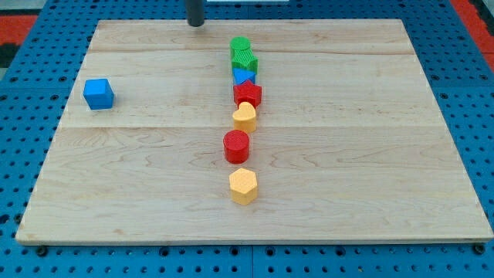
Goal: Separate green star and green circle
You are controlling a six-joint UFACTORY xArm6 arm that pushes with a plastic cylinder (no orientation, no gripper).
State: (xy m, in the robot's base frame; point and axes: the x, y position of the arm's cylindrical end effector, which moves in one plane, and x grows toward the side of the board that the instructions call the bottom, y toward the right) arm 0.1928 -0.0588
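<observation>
The green circle (pixel 240 47) sits at the top of a column of blocks near the middle of the wooden board (pixel 370 154). The green star (pixel 246 62) touches it just below. My tip (pixel 196 22) is at the board's top edge, up and to the left of the green circle, clear of all blocks.
Below the green star, in one column, stand a blue triangle (pixel 243 76), a red star (pixel 248 94), a yellow heart (pixel 245 116), a red cylinder (pixel 236 146) and a yellow hexagon (pixel 243 185). A blue cube (pixel 98 93) sits alone at the left.
</observation>
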